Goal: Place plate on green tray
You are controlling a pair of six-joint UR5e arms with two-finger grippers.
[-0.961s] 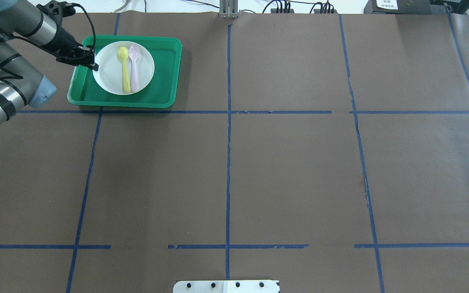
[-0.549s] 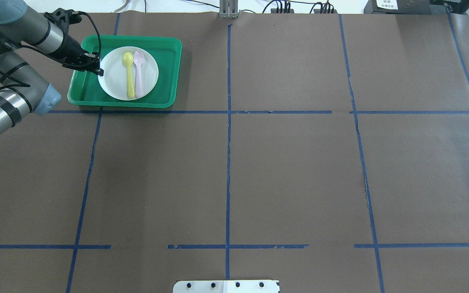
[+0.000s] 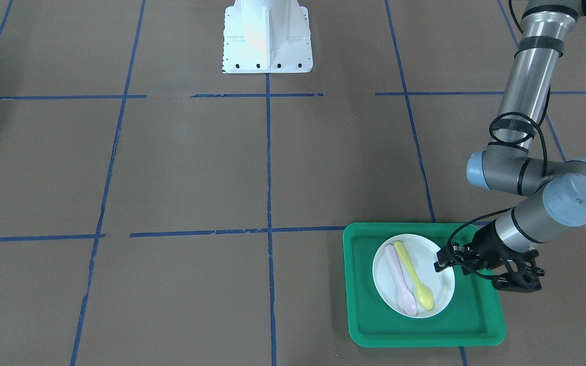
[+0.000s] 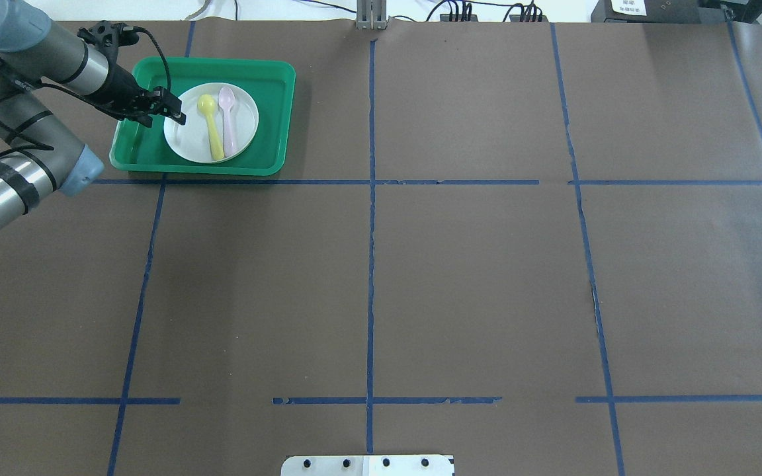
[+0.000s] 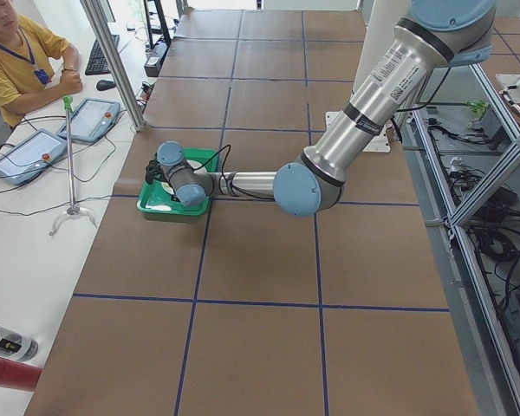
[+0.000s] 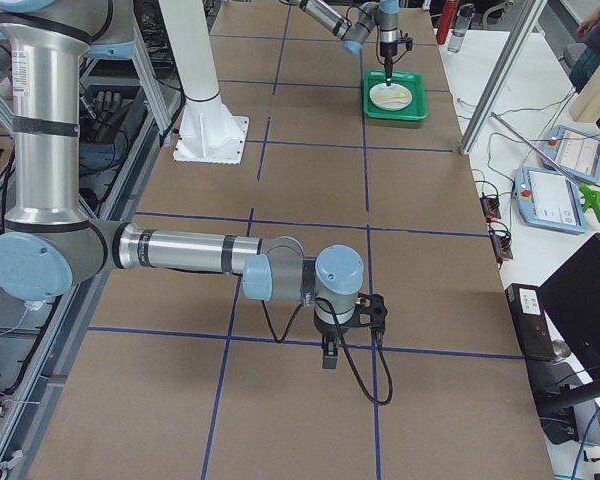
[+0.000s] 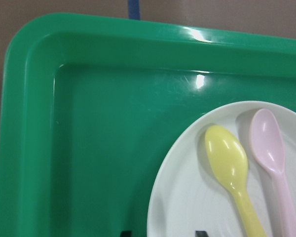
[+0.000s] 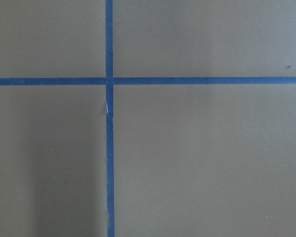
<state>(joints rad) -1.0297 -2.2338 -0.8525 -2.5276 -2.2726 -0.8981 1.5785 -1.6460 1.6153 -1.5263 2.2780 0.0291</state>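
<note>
The white plate (image 4: 186, 135) lies flat inside the green tray (image 4: 268, 86), near the tray's middle in the overhead view, with a yellow spoon (image 4: 209, 125) and a pink spoon (image 4: 227, 122) on it. My left gripper (image 4: 176, 114) is at the plate's left rim. In the left wrist view its two fingertips (image 7: 126, 233) stand wide apart on either side of the plate's rim (image 7: 187, 207), so it is open. The front view shows the plate (image 3: 438, 284), tray (image 3: 476, 325) and gripper (image 3: 440, 262). My right gripper (image 6: 330, 358) shows only in the exterior right view, and I cannot tell its state.
The tray sits at the table's far left corner, near the back edge. Brown paper with blue tape lines (image 4: 371, 264) covers the table. The robot's white base (image 3: 266, 40) stands mid-table on its side. An operator (image 5: 17, 61) sits beyond the tray's end.
The plate has come down into the tray and looks smaller from overhead. My left gripper has moved right and its tip now reaches over the plate's rim.
</note>
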